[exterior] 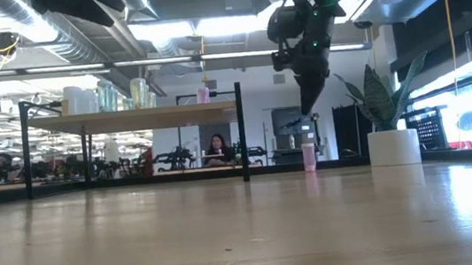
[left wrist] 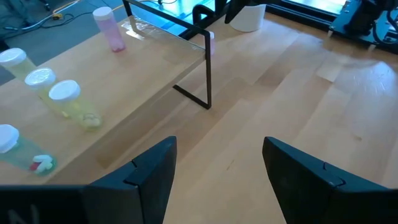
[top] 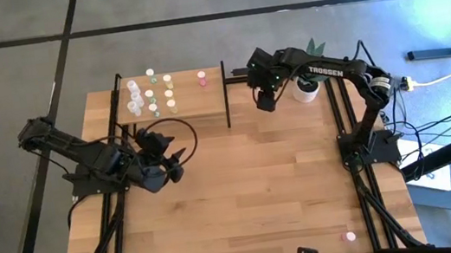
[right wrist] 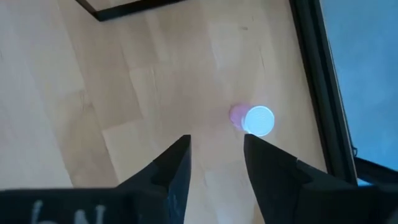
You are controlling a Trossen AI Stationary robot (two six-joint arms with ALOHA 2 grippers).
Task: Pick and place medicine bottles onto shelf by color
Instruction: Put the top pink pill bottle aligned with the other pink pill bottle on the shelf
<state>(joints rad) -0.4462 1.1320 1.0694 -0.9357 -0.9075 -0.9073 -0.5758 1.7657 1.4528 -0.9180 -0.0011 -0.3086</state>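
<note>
Just past the shelf's (top: pixel 196 102) right-hand post, over the far right part of the surface (top: pixel 260 192), the right gripper (top: pixel 265 102) hangs above a lone pink bottle (right wrist: pixel 254 120) standing upright on its base, white cap up. From its wrist camera the bottle sits a little beyond the fingers (right wrist: pixel 176 163) and off toward one of them rather than centred in the gap, so I reckon the arm needs a small shift before it drops. The fingers are spread with a clear gap and nothing between them. From table height the bottle (exterior: pixel 309 156) stands directly under the gripper (exterior: pixel 308 105), well clear of its tips, with the white plant pot (exterior: pixel 394 147) off to one side.

The left gripper (top: pixel 171 164) waits near the shelf's front edge, its fingers (left wrist: pixel 151 169) spread wide and empty. It is much farther from the pink bottle, so this pick looks like the right arm's.

On the shelf stand the sorted bottles (top: pixel 151 92), with one pink bottle (top: pixel 201 77) apart at the right end; a further bottle (top: pixel 350 235), pink I think, lies near the surface's front right corner.
</note>
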